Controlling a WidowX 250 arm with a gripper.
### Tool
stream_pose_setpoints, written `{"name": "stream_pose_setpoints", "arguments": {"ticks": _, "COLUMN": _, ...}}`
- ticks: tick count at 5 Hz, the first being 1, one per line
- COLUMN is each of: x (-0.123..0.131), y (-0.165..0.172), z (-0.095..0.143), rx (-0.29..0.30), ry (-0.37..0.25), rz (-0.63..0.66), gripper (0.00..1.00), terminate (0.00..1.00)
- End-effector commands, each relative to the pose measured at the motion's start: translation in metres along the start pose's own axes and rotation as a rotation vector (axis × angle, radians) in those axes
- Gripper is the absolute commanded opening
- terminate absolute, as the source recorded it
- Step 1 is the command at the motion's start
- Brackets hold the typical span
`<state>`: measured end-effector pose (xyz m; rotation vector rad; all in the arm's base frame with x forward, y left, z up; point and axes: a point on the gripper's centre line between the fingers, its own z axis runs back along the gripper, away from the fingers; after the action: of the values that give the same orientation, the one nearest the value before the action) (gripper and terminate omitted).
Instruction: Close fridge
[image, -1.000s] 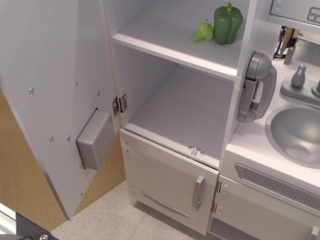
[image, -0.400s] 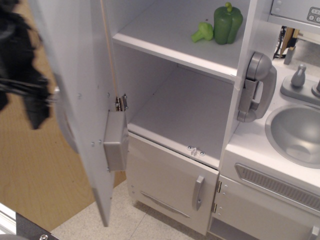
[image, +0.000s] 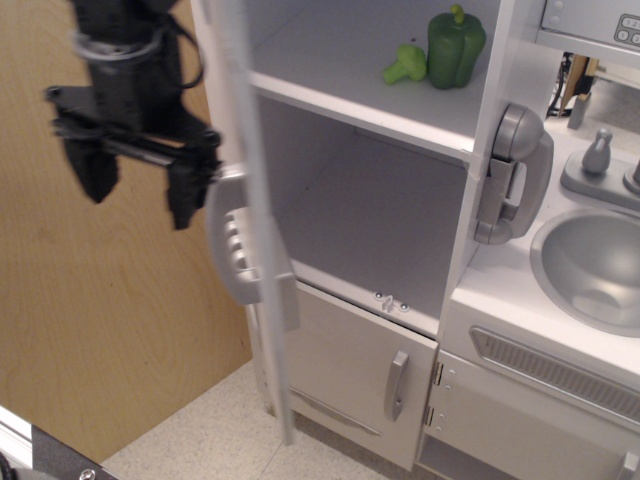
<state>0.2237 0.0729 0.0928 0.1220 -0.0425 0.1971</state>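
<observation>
I see the fridge (image: 400, 200) door (image: 250, 200) edge-on, ajar. Upper shelf (image: 340, 75) holds a pepper (image: 455, 45) and broccoli (image: 405, 63) (lower shelf bare). Gripper (image: 135, 180) left of the door, jaws spread, holding nothing.

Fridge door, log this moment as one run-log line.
task: close fridge | fridge door: edge-on, partly open | gripper: open, at door's outer face | shelf: green pepper, broccoli | status: unfinished

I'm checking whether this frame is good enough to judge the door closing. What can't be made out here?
All in the single view:
- Fridge door: seen edge-on and motion-blurred; top cut off by the frame.
- Gripper: blurred; contact with the door unclear.
- Lower shelf: left part hidden behind the door.
</observation>
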Motion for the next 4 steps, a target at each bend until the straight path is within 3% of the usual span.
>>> {"name": "stream_pose_setpoints", "arguments": {"ticks": 1, "x": 0.060, "y": -0.021, "z": 0.020, "rx": 0.002, "ry": -0.131, "rz": 0.082, "gripper": 1.00, "terminate": 0.00}}
{"name": "stream_pose_setpoints", "arguments": {"ticks": 4, "x": 0.109, "y": -0.028, "z": 0.025, "rx": -0.043, "ry": -0.186, "rz": 0.149, "gripper": 1.00, "terminate": 0.00}}
